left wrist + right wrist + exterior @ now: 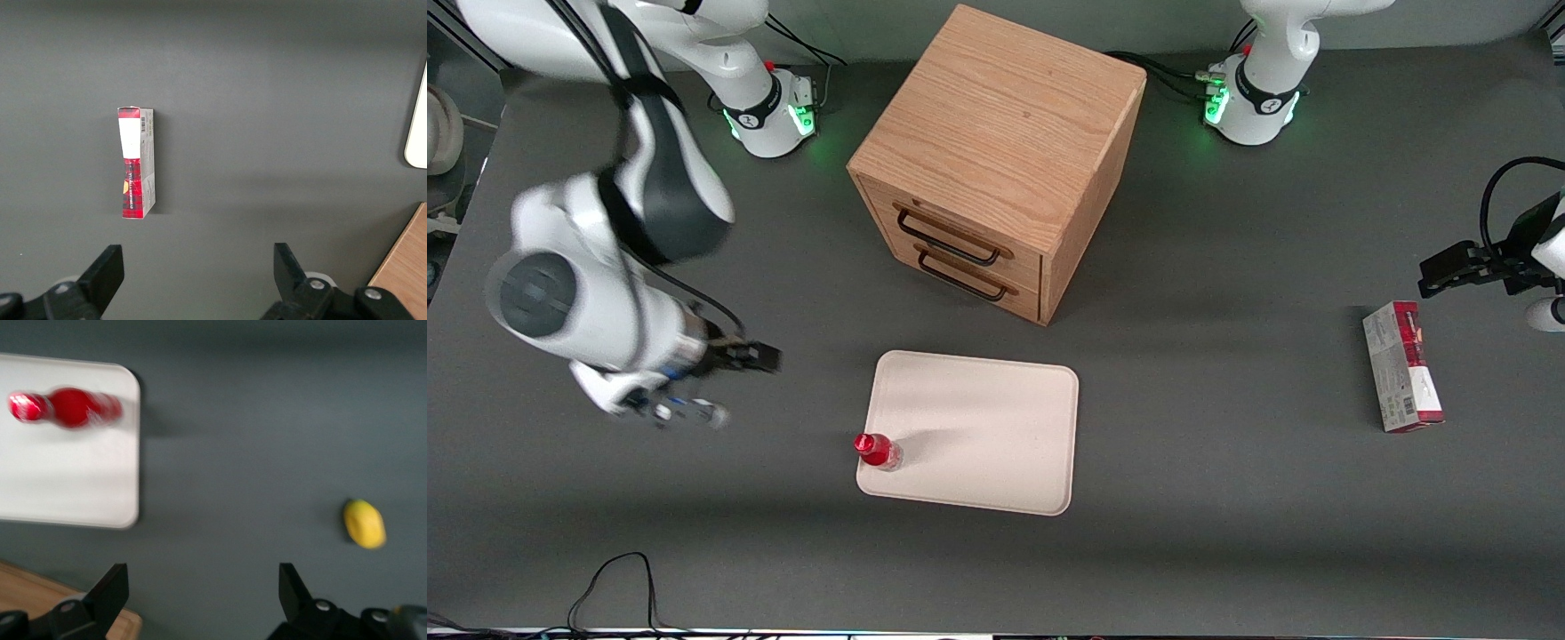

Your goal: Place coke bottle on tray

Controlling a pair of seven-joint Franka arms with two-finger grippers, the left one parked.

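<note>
Coke bottle (878, 451) upright at tray (996, 418) edge, bare table (1183, 533) around; gripper (200, 603) spread wide, empty, well apart toward working arm's end.

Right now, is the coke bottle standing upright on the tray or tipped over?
Upright: the coke bottle stands on its base at the tray's edge, cap up. The gripper, open, is off the tray.
</note>
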